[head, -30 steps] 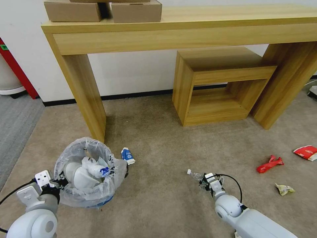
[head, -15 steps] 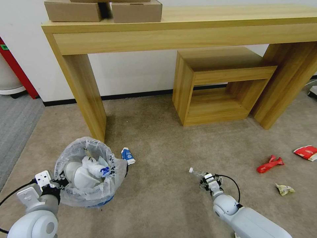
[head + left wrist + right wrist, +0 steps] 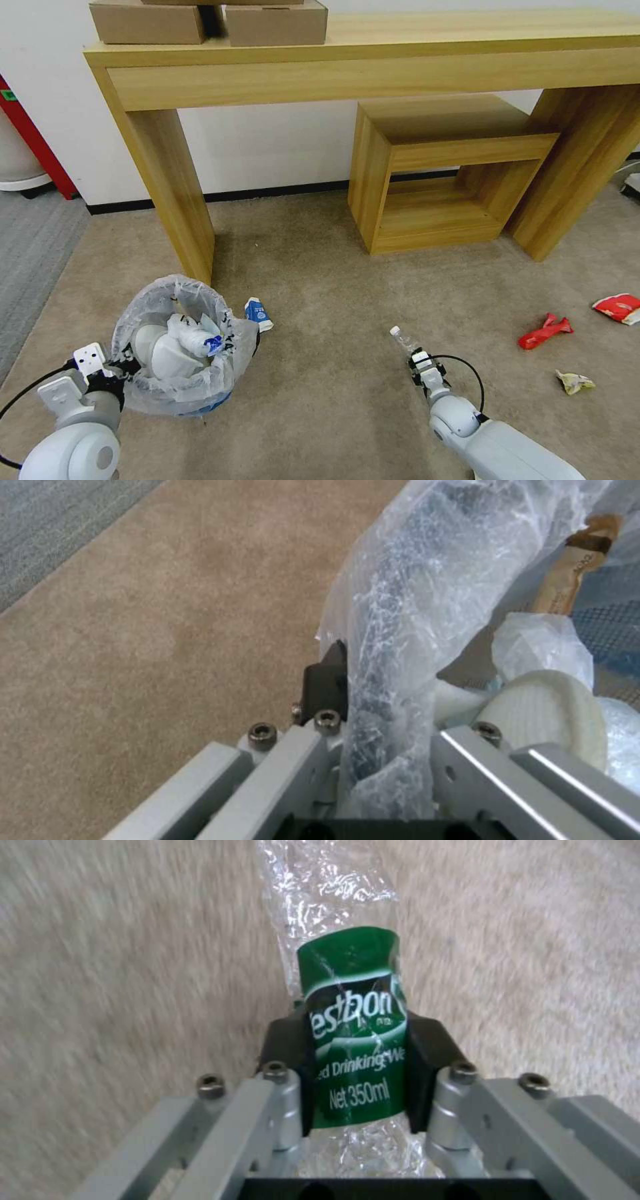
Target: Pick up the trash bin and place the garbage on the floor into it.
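Bottle (image 3: 404, 341) | swung upright-forward in right pincer (image 3: 419, 358) | bin (image 3: 180, 347) unchanged

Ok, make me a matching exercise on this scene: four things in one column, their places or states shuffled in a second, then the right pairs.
Column 1
1. plastic bottle
2. trash bin
3. blue-white carton
4. red wrapper

Column 2
A. lying on the carpet right beside the bin
B. rim and bag pinched by the left gripper
C. lying on the carpet off to the robot's right, untouched
D. clamped at its green label in the right gripper

Pairs: 1-D, 2-B, 3-A, 4-C
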